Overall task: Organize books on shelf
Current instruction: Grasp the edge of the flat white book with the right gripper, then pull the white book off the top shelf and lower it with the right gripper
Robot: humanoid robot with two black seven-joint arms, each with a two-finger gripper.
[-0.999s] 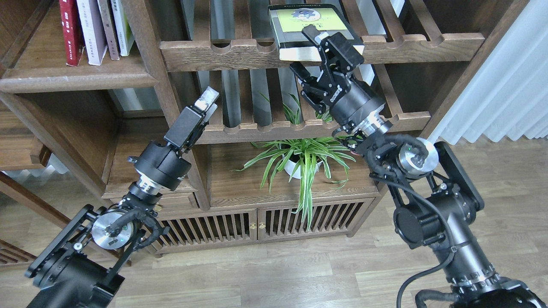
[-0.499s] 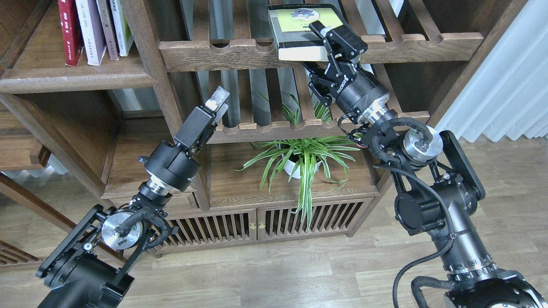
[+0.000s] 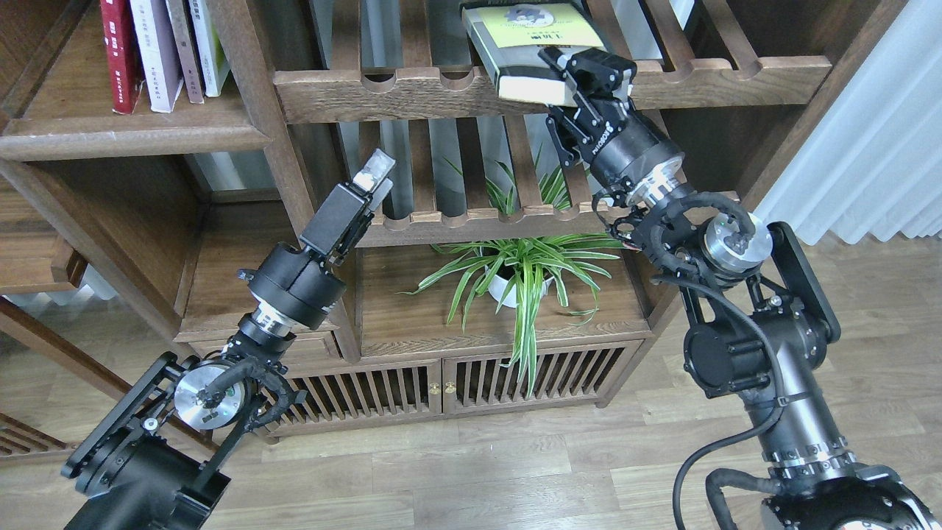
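Note:
The thick grey-black book (image 3: 526,37) with a yellow-green panel lies tilted at the top centre, its near end over the front rail of a slatted rack (image 3: 412,92). My right gripper (image 3: 578,70) is shut on the book's near right corner. A red book (image 3: 118,51) and a pale lavender-white book (image 3: 156,51) stand upright on the dark solid shelf (image 3: 132,136) at the top left. My left gripper (image 3: 374,171) is shut and empty, lower down, beside the cabinet's upright post.
Two more books (image 3: 199,44) stand to the right of the lavender one. An upright post (image 3: 265,125) separates the shelf from the slatted racks. A spider plant (image 3: 519,272) sits on the lower board. White curtain (image 3: 861,147) at the right.
My right gripper has moved to the right with the grey-black book, which has turned and lifted at its near end. My left arm shifted slightly, then stayed still.

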